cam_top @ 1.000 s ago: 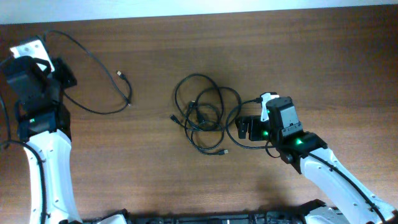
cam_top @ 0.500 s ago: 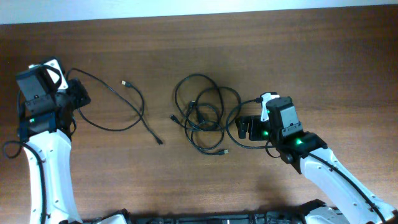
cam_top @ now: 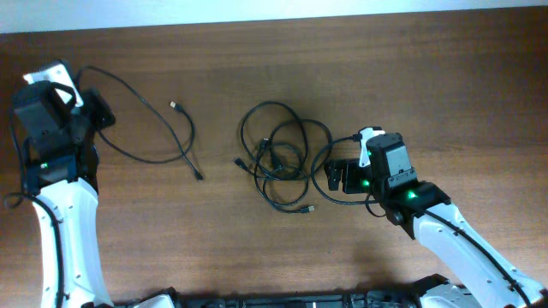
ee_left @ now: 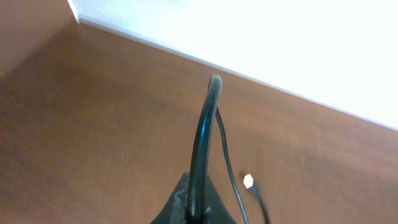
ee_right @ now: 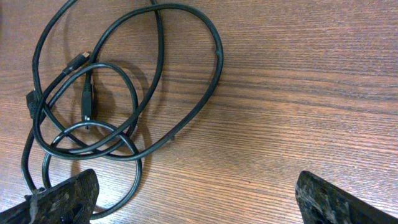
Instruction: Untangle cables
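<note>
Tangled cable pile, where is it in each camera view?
Overhead: the tangled pile lies at table centre, left of the right end effector.
Left wrist: not in it, only a separate cable.
Right wrist: upper left.
Shared landmark: the brown wooden table.

My left pincer (cam_top: 92,113) pulls back toward the far-left counter corner, dragging the loose cable (cam_top: 189,141) leftward with it.
</note>
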